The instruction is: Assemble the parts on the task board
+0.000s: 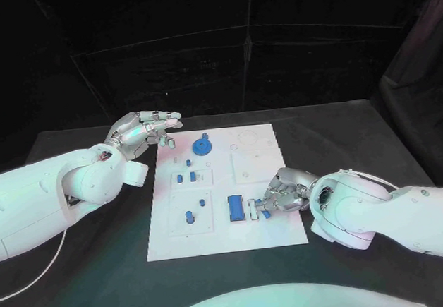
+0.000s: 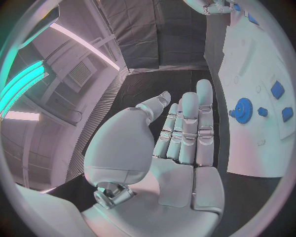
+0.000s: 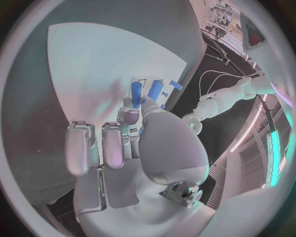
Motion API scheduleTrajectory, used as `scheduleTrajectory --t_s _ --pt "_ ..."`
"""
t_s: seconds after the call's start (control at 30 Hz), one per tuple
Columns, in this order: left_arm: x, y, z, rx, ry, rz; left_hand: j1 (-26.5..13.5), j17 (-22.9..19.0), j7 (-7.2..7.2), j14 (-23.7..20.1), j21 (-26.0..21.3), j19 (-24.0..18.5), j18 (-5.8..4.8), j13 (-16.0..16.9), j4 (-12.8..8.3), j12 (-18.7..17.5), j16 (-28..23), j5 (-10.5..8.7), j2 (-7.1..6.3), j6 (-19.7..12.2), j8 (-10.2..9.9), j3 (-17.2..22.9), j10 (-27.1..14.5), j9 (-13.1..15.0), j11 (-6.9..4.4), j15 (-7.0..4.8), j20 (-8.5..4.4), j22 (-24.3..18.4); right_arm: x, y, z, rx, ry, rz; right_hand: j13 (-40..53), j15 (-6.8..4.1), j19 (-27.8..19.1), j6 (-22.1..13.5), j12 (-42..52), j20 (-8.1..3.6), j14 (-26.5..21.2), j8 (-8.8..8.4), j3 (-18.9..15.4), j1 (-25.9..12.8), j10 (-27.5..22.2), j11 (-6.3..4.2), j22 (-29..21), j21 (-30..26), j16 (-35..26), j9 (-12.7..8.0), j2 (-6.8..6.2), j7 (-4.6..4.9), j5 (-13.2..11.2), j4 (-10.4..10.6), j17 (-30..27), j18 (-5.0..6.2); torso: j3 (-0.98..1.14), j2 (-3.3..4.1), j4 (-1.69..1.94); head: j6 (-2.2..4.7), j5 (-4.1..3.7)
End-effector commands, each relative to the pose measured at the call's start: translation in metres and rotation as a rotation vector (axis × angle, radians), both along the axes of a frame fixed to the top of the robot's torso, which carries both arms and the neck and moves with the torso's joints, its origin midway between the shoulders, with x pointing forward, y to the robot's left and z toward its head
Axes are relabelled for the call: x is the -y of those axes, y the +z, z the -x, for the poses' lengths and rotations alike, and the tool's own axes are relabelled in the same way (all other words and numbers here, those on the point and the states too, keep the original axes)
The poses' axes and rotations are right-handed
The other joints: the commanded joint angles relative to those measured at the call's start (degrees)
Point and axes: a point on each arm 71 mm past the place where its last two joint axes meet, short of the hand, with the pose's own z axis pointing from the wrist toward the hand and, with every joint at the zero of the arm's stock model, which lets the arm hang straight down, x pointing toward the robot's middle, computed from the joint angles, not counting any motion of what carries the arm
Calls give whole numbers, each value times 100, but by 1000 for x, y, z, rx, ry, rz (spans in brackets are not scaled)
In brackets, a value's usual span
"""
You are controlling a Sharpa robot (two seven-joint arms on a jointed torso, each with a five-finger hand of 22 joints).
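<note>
The white task board (image 1: 273,228) lies in the middle of the black table. On it sit a blue gear (image 1: 203,147), several small blue parts (image 1: 188,177) and a blue block (image 1: 236,208). My right hand (image 1: 281,195) is held above the board's near right part, just right of the block, and pinches a small blue peg (image 3: 135,94) at its fingertips (image 3: 129,116). My left hand (image 1: 143,130) hovers at the board's far left corner, fingers apart and holding nothing. The left wrist view shows the left hand (image 2: 179,133) with straight fingers beside the gear (image 2: 241,109).
Black table (image 1: 363,136) surrounds the board, with black curtains behind it. My left forearm (image 1: 42,201) lies along the board's left side and my right forearm (image 1: 389,212) along its near right corner.
</note>
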Motion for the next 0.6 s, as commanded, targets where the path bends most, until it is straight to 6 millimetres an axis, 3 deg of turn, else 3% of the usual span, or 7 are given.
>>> scheduleTrajectory --t_s 0.03,0.2,0.6 --pt "2 2 0 3 -12 11 50 -8 10 -31 -36 -28 77 -7 -10 16 -8 -16 18 -31 24 -23 -33 -7 4 -3 16 -6 -3 0 -2 4 -7 -6 12 -34 43 48 21 -22 382 3 -14 -82 42 4 685 19 44 25 -14 -9 105 55 217 -39 3 6 4 -1 -3" --pt "2 2 0 2 -12 10 50 -8 10 -31 -36 -28 77 -7 -10 16 -8 -16 18 -31 24 -23 -33 -7 4 -3 16 -6 -9 -2 -5 14 13 10 37 -39 39 74 47 -29 382 4 -34 -177 65 0 682 15 44 43 -53 -13 247 96 221 -38 2 5 6 -13 6" --pt "3 2 0 2 -13 10 65 -16 12 -37 -40 -29 77 -8 -22 25 -4 -17 23 -37 27 -23 -43 -7 5 -3 17 -10 -17 -3 -7 37 59 49 23 -35 33 88 13 -29 375 -1 -127 -331 63 7 676 9 25 59 -141 -5 292 167 196 -37 0 -1 4 -22 13"
